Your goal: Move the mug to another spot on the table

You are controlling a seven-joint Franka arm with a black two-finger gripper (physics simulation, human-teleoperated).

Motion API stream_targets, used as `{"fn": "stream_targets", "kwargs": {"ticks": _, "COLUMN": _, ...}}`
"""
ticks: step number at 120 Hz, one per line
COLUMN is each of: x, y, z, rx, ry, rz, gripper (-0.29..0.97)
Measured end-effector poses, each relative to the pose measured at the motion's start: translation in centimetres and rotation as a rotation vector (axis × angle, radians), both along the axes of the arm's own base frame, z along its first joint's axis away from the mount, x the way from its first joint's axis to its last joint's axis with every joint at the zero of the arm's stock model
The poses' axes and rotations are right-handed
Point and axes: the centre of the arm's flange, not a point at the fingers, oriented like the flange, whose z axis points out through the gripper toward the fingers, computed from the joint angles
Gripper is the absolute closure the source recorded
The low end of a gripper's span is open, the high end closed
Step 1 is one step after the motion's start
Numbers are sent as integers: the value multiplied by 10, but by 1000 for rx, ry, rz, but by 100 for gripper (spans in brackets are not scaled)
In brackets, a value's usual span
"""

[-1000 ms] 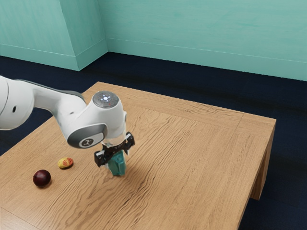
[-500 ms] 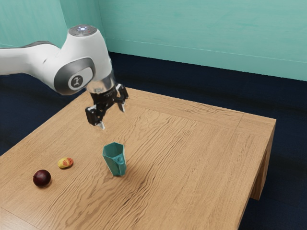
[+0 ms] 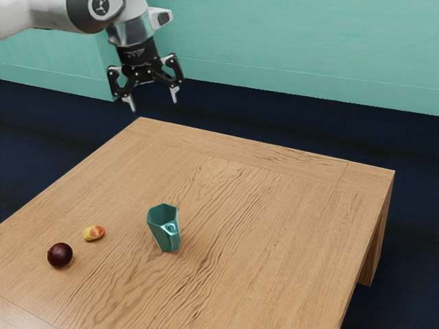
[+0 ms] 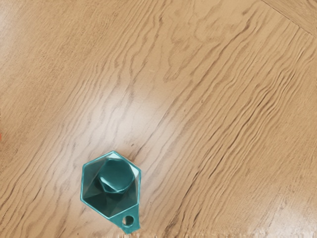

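Since half a second ago the hand (image 3: 151, 101) has climbed from just over the table to well above its far corner at the exterior view's left. The mug has stayed where it was released. The hand's two fingers are spread wide and hold nothing.

Nearest the camera in the exterior view, a dark red fruit (image 3: 60, 254) lies on the table (image 3: 274, 226) close to its front edge at the view's left. Just beyond it, a little to the right, lies a smaller yellow-and-red fruit (image 3: 94, 233). The two sit near each other but do not touch.

Further to the right stands the teal mug (image 3: 163, 227), upright on the wood with its mouth open to the top. It is clear of the yellow-and-red fruit and has bare boards all round it. From the wrist view the mug (image 4: 111, 184) shows a six-sided rim with its small handle jutting from one side, and the table (image 4: 198, 99) runs out past it in wavy grain.

Beyond the mug the table stretches to its far edge. Above that corner hangs the hand on the white arm (image 3: 68, 10), which enters from the upper left. Behind lie the dark blue floor (image 3: 288, 123) and then the teal wall (image 3: 288, 41).

Counted: one mug, two fruits, one table, one hand.
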Motion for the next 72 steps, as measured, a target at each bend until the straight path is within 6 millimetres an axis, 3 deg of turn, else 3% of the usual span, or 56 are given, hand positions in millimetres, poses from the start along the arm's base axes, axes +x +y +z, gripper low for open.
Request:
{"fn": "stream_targets", "kwargs": {"ticks": 13, "x": -4, "y": -5, "z": -1, "rx": 22, "ry": 32, "rz": -155, "gripper": 0}}
{"fn": "stream_targets", "kwargs": {"ticks": 44, "x": -8, "y": 6, "z": -4, "rx": 45, "ry": 68, "rz": -395, "gripper": 0}}
{"fn": "stream_targets", "kwargs": {"ticks": 72, "x": -9, "y": 8, "z": 10, "rx": 69, "ry": 48, "rz": -547, "gripper": 0}}
